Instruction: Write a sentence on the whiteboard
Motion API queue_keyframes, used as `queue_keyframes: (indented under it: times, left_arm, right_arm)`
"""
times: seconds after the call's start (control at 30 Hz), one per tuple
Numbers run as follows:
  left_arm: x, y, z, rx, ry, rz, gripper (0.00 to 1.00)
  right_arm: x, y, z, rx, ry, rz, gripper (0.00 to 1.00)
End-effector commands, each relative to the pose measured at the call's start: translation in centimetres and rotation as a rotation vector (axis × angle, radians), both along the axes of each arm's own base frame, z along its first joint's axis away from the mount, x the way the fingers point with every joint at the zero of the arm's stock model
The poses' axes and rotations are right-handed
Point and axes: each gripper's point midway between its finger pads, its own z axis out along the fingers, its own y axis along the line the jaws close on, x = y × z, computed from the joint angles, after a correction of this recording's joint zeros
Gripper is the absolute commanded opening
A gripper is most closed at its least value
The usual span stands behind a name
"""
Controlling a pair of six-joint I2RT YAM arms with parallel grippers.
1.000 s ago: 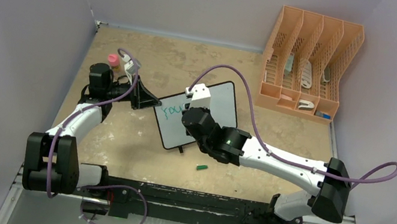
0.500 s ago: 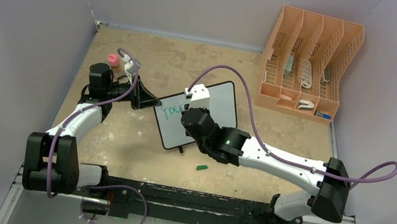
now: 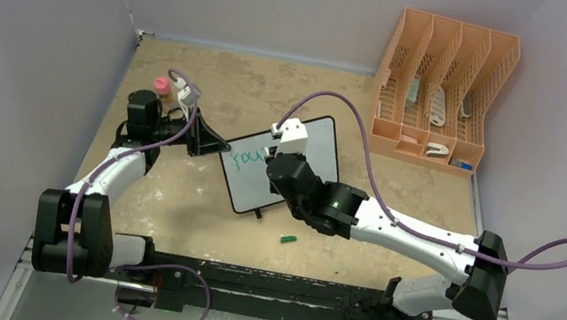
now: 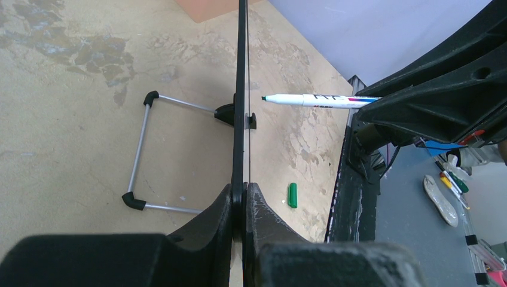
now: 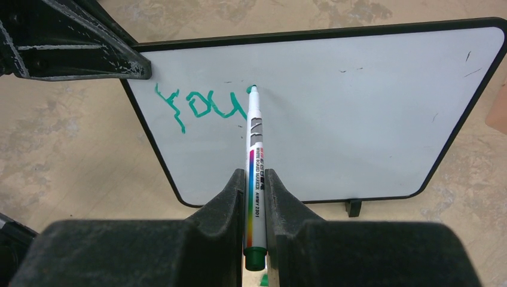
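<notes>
Held a slim white marker clenched in the right gripper, lower centre of its wrist frame. Read "WHITE BOARD MARKER" beside a rainbow stripe on the barrel. Pointed the teal tip at the glossy, black-framed whiteboard mid-frame, touching or just short, just right of the sentence, roughly "You". Pinched the board's edge in the left gripper, hiding its upper left corner.
</notes>
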Motion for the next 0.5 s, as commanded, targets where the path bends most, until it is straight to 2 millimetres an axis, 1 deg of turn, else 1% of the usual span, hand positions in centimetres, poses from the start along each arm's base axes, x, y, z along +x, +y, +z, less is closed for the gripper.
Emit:
queue_keyframes:
  times: [0.0, 0.47]
  left_arm:
    - [-0.20, -0.32, 0.93, 0.001, -0.049, -0.042, 0.00]
    - [-0.28, -0.33, 0.97, 0.000, -0.050, -0.044, 0.00]
  right_arm:
    - [0.09, -0.18, 1.09, 0.036, -0.016, -0.012, 0.00]
    - [0.50, 0.24, 0.45, 0.022, -0.021, -0.017, 0.00]
